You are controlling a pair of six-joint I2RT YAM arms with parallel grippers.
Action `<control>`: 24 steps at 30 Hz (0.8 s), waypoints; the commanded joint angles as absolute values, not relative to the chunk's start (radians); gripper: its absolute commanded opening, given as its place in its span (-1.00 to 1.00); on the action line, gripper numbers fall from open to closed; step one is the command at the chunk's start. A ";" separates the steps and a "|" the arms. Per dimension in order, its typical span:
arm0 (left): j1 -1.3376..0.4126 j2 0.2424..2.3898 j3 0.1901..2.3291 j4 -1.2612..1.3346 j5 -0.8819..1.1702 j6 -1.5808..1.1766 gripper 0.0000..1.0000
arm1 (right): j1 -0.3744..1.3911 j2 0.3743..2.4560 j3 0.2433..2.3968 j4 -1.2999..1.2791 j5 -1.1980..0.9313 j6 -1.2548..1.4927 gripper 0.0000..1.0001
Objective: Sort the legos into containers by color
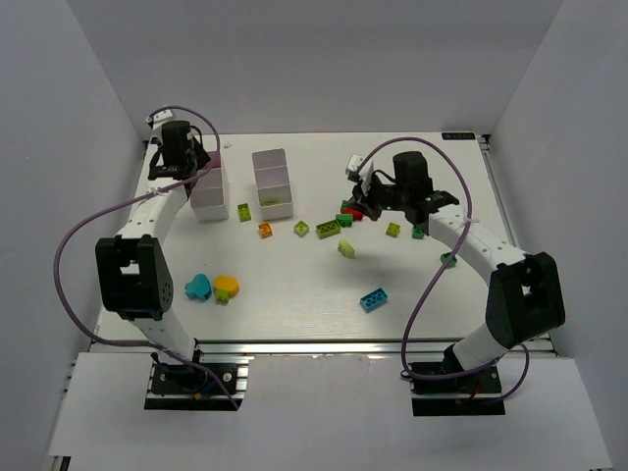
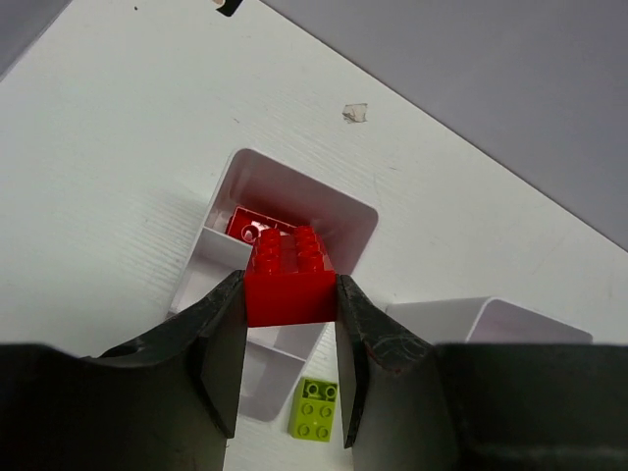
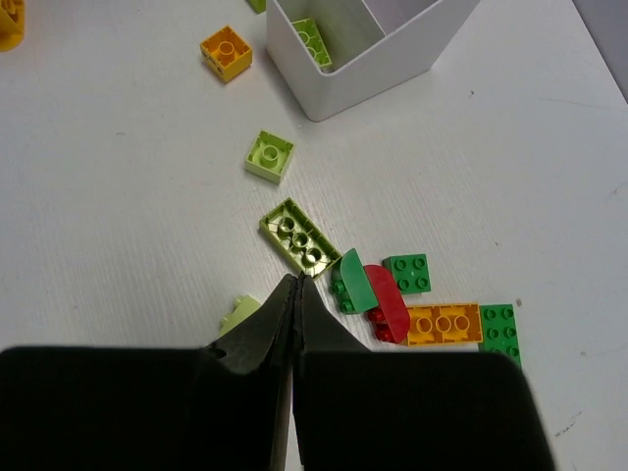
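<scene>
- Step in hand: placing a red piece. The left hand [image 2: 289, 284] is narrowed onto a red brick [image 2: 291, 260], gripping it by two opposite sides, studs up.
- Position: the held brick hangs over the left tray [image 2: 355, 224], above its end compartment. A second red brick [image 2: 245, 226] already lies in that compartment, so the colour matches.
- Next move, as judged: lower a little and release, keeping the brick inside the compartment walls and off the divider.
- The right hand [image 3: 294, 285] is pinched fully together with nothing between its fingers. It hovers over the surface [image 3: 118, 196], just beside a long lime brick [image 3: 297, 235].
- Near it lie a green curved piece [image 3: 348, 280], a red curved piece [image 3: 388, 302] and an orange brick [image 3: 442, 324].
- The right tray [image 3: 392, 59] holds one lime piece [image 3: 312, 39] in its nearest compartment.
- Next for the right: spread the fingers before any pick; the lime brick is the closest candidate.
- Progress: early. Most legos remain loose on the surface.
</scene>
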State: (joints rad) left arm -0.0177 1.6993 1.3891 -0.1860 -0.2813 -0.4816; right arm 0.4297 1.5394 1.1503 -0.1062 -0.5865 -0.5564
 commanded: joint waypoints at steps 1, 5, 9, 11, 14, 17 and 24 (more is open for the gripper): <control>-0.006 1.721 1.462 -0.149 -0.278 -0.446 -1.00 | 0.420 1.517 1.172 -0.106 -0.603 -0.557 -1.00; -0.005 1.766 1.506 -0.144 -0.262 -0.431 -1.00 | 0.414 1.517 1.173 -0.106 -0.603 -0.557 -1.00; -0.005 1.816 1.548 -0.156 -0.239 -0.403 -1.00 | 0.405 1.517 1.180 -0.110 -0.604 -0.557 -1.00; -0.005 1.821 1.534 -0.160 -0.226 -0.403 -0.96 | 0.397 1.519 1.180 -0.113 -0.607 -0.555 -0.89; -0.005 1.824 1.523 -0.173 -0.225 -0.411 -0.82 | 0.391 1.525 1.193 -0.118 -0.612 -0.554 -0.81; -0.003 1.825 1.522 -0.178 -0.225 -0.410 -0.77 | 0.391 1.531 1.200 -0.118 -0.614 -0.551 -0.70; -0.002 1.821 1.500 -0.181 -0.216 -0.411 -0.76 | 0.388 1.529 1.196 -0.114 -0.612 -0.546 -0.41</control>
